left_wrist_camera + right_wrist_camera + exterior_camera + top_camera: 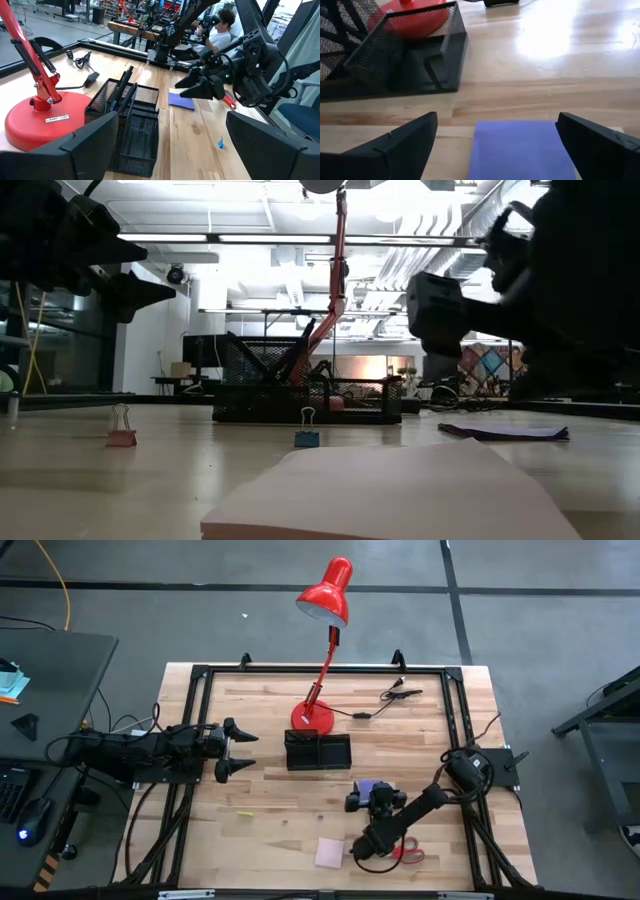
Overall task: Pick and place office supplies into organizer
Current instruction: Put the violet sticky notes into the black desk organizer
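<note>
Pink pad (pixel 400 495): nearest the low camera, flat on the tabletop (pixel 270 830), untouched.
Purple pad (pixel 522 147): flat on the tabletop, near side of the organizer (pixel 318 751), apart from it.
Right gripper (pixel 370 798): jaws spread wide, straddling the purple pad, nothing held.
Left gripper (pixel 238 753): waiting left of the organizer, jaws open, empty.
Pens (pixel 122 92): standing in the organizer.
Scissors (pixel 408 851): near right, by the right arm.
Advice: lower squarely, centre both pads on the purple pad's side edges, close low enough to catch the whole stack, lift level, release over an empty compartment.

Robotics lab: other arm rigs (pixel 165 35) behind.
</note>
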Robot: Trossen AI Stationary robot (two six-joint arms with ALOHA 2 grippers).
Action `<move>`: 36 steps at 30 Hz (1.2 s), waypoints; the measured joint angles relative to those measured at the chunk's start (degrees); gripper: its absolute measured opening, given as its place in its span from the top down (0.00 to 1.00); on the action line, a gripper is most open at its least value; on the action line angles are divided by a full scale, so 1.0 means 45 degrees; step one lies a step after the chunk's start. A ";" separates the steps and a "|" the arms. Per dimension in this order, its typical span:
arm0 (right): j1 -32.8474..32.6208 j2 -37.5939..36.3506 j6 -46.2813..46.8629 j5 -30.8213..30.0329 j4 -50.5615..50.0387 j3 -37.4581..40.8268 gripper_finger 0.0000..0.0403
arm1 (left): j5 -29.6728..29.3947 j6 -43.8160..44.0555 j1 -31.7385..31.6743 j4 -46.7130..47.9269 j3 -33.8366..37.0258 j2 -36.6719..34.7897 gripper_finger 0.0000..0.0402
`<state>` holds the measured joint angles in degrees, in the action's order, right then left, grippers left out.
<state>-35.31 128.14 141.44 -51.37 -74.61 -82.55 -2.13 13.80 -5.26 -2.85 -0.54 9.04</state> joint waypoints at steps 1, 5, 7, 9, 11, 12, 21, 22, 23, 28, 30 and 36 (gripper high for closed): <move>-0.0021 0.0000 -0.0050 -0.0024 0.0232 0.0166 0.01 | 0.0000 0.0005 0.0000 -0.0005 0.0000 0.0000 0.11; -0.0024 0.0005 -0.0547 -0.0128 0.1094 0.0592 0.01 | 0.0000 0.0000 0.0002 0.0000 0.0000 -0.0003 0.11; -0.0024 0.0005 -0.0808 0.0141 0.1146 0.0688 0.01 | 0.0000 0.0004 0.0000 0.0000 0.0000 0.0000 0.11; -0.0023 0.0005 -0.0829 0.0205 0.1217 0.0701 0.01 | 0.0000 0.0002 0.0002 0.0000 -0.0005 0.0000 0.11; -0.0019 0.0005 -0.0843 0.0359 0.1112 0.0715 0.01 | 0.0000 0.0001 0.0000 0.0000 0.0000 0.0000 0.11; -0.0019 0.0005 -0.0848 0.0486 0.1094 0.0715 0.01 | 0.0000 0.0000 0.0000 0.0000 -0.0003 0.0000 0.11; -0.0014 0.0005 -0.1318 0.1363 0.1291 0.0715 0.01 | -0.0003 0.0004 0.0003 0.0000 -0.0005 -0.0004 0.11; -0.0014 0.0005 -0.1385 0.1340 0.1349 0.0715 0.01 | 0.0000 0.0003 0.0002 -0.0003 -0.0002 -0.0002 0.11; -0.0014 0.0005 -0.1482 0.1330 0.1398 0.0715 0.01 | 0.0000 0.0002 0.0002 0.0000 0.0000 0.0000 0.11; 0.0004 0.0005 -0.2029 0.1410 0.1534 0.0715 0.01 | -0.0001 0.0004 0.0004 -0.0001 -0.0001 0.0000 0.11; 0.0045 0.0000 -0.2295 0.1513 0.1688 0.0715 0.01 | 0.0000 0.0000 0.0002 0.0000 -0.0003 0.0000 0.11; 0.0222 -0.0020 -0.2661 0.1757 0.1956 0.0715 0.01 | 0.0000 0.0000 0.0000 0.0000 0.0000 -0.0001 0.11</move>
<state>-34.31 128.05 129.47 -43.46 -65.81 -79.33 -2.13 13.80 -5.26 -2.85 -0.54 9.03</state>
